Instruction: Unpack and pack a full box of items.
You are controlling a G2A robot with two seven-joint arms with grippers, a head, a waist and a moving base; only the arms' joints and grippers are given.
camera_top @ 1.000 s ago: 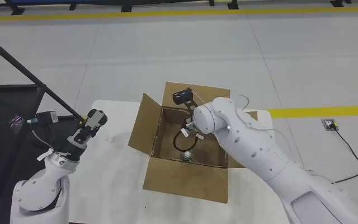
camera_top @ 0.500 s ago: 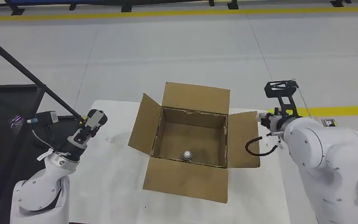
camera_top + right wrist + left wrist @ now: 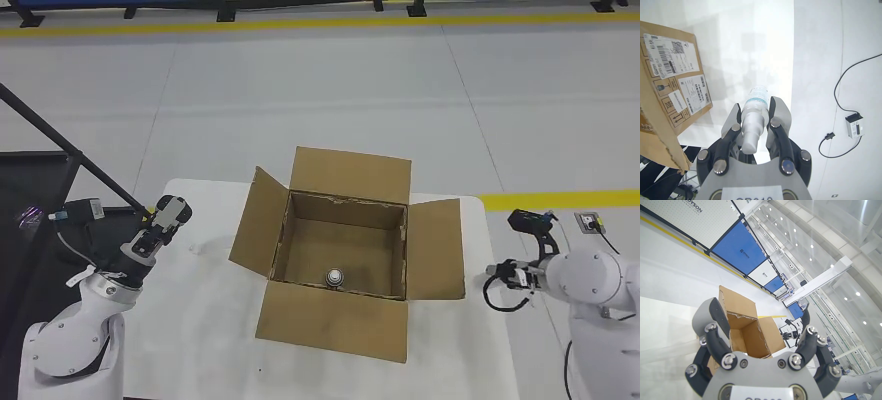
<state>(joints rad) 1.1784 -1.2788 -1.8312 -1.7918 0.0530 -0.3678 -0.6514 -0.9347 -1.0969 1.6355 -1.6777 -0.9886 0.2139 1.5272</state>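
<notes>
Up close, the right wrist view shows the right pincer (image 3: 755, 105) closed around one pale-labelled bottle (image 3: 753, 121), cap end toward the wrist, a detail that the top view is too far off to give; there that arm sits by the table's (image 3: 200, 300) right edge, beyond the box's right flap. From above, the single cardboard box (image 3: 300, 320) stands open on the table with all four flaps spread, holding one small round-topped item (image 3: 335, 277) near its front wall. Meanwhile the left pincer (image 3: 762, 311) is spread wide and empty, left of the box.
</notes>
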